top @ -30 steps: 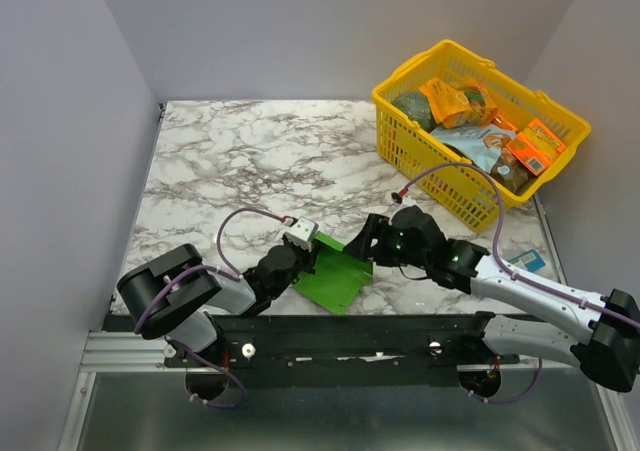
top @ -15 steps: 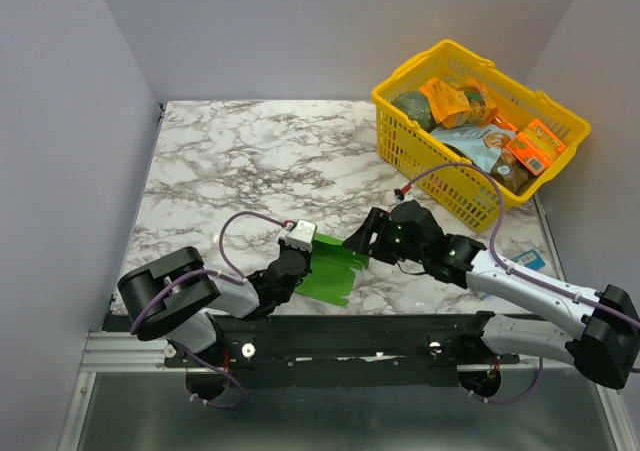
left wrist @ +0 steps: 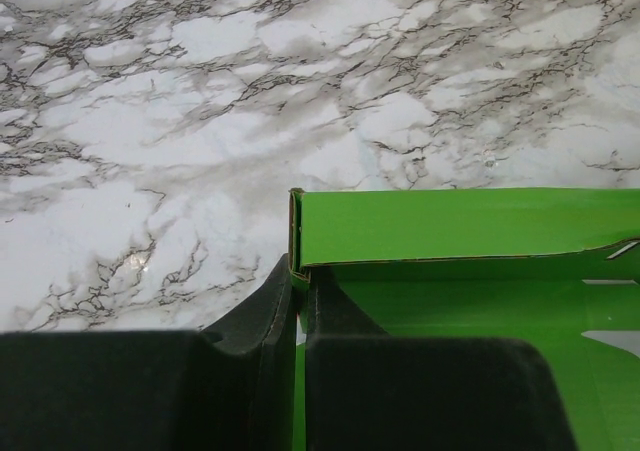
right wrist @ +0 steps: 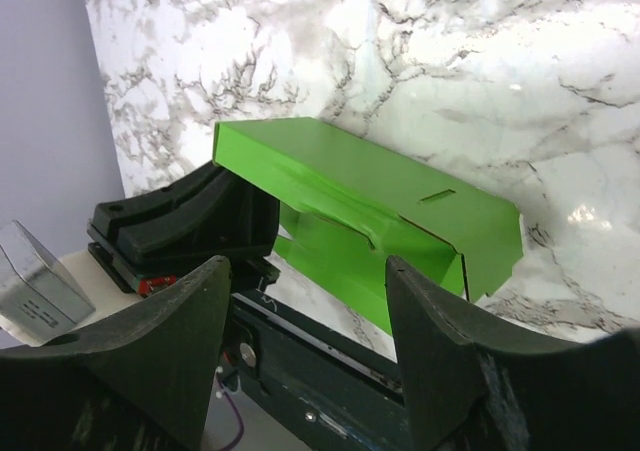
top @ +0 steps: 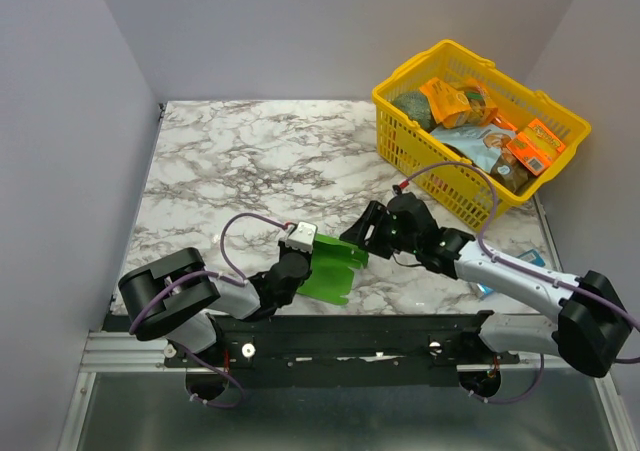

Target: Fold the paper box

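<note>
Since a second ago, the paper box (top: 333, 268) has stayed held up in the left gripper near the front edge of the table (top: 250, 161). It now stands half open and tilted, with its right end raised, and the right arm has moved a little further from the bases. On the left side, the left gripper (top: 303, 263) is almost closed and it pinches the left wall of the box. In the left wrist view the thin green card (left wrist: 460, 226) sits in the narrow slot between the two black fingers (left wrist: 420, 391), and a folded flap runs to the right over the marble. The box hangs between both arms, close to the front edge of the table. To its right, the right gripper (top: 358, 233) has its jaws wide apart and holds nothing. In the right wrist view the green box (right wrist: 370, 211) shows beyond the spread fingers (right wrist: 150, 361), and I cannot tell if they touch it. Far right, at the back, stands a yellow basket (top: 400, 146) full of food packs, well apart from the box.
</note>
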